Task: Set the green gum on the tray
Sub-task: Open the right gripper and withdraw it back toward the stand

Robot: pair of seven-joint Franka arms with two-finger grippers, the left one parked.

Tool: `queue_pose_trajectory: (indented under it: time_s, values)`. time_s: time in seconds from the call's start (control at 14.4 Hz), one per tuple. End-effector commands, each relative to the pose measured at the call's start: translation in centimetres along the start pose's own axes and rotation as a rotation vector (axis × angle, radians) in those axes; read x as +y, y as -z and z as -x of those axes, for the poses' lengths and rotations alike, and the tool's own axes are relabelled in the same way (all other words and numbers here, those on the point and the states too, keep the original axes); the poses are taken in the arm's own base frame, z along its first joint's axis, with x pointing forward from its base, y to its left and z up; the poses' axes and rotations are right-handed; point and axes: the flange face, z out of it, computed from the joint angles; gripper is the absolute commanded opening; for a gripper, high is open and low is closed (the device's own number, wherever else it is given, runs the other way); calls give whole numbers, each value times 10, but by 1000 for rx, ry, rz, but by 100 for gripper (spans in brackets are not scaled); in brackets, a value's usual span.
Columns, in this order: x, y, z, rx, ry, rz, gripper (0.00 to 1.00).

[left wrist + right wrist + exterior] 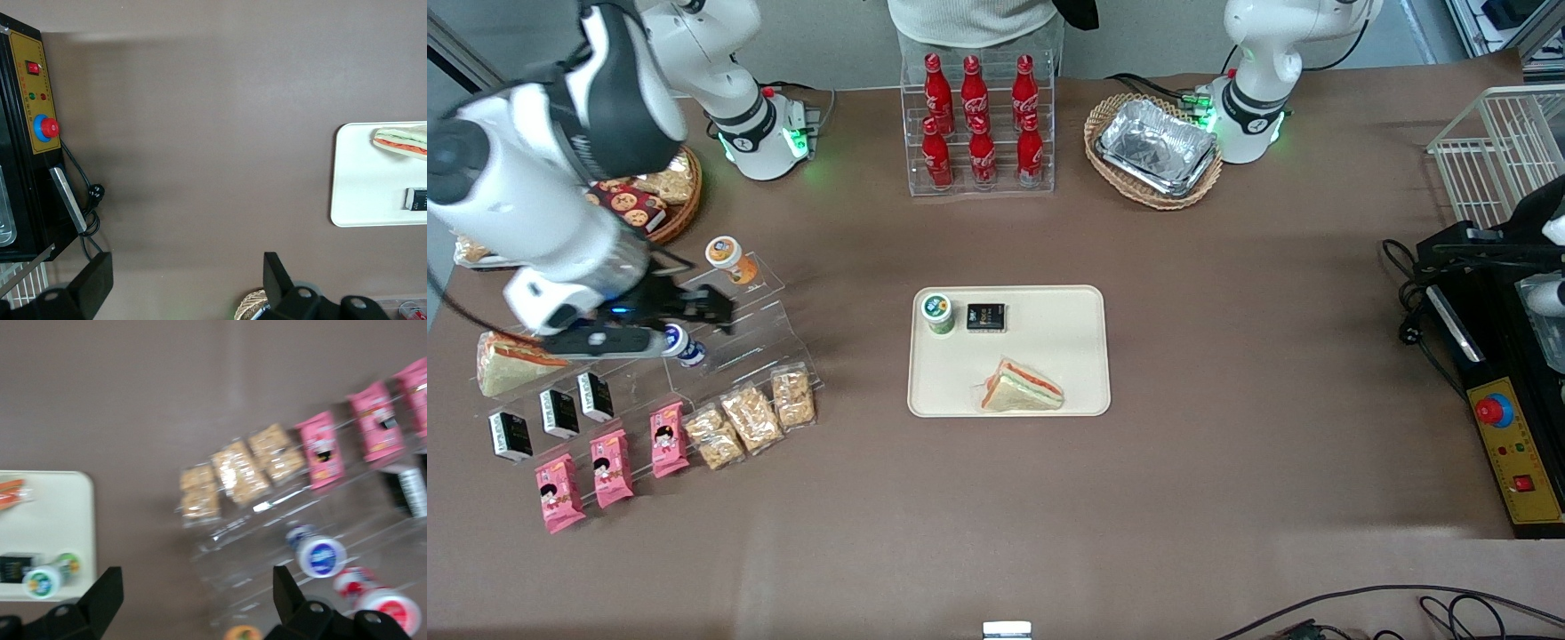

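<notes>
My gripper (716,311) hangs empty with fingers spread above the clear snack rack (738,320), well apart from the green gum (937,312), which stands upright on the tray (1067,373) toward the table's middle, beside a small black box (986,316).

White glossy arm (534,204) with black joint bands, green-lit base (769,133), and black gripper (698,307) above the display rack, jaws spread.
</notes>
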Motion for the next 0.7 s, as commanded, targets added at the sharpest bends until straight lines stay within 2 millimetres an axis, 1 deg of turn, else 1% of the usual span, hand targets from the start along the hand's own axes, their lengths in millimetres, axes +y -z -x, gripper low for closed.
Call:
queue_pose_trajectory:
  time_s: [0.0,0.07,0.14,0.28,0.35,0.42,0.49,0.63]
  values:
    - [40,37,-1,-24,46,63,100]
    - [58,44,-4,-23,71,65,100]
    - [70,50,-6,-14,87,65,100]
    - [93,55,-7,-11,54,62,100]
    - [109,56,-6,-16,22,50,100]
    - [120,56,-6,-17,4,49,100]
    - [126,56,-6,-17,-8,48,100]
    - [127,56,-5,-20,-11,48,100]
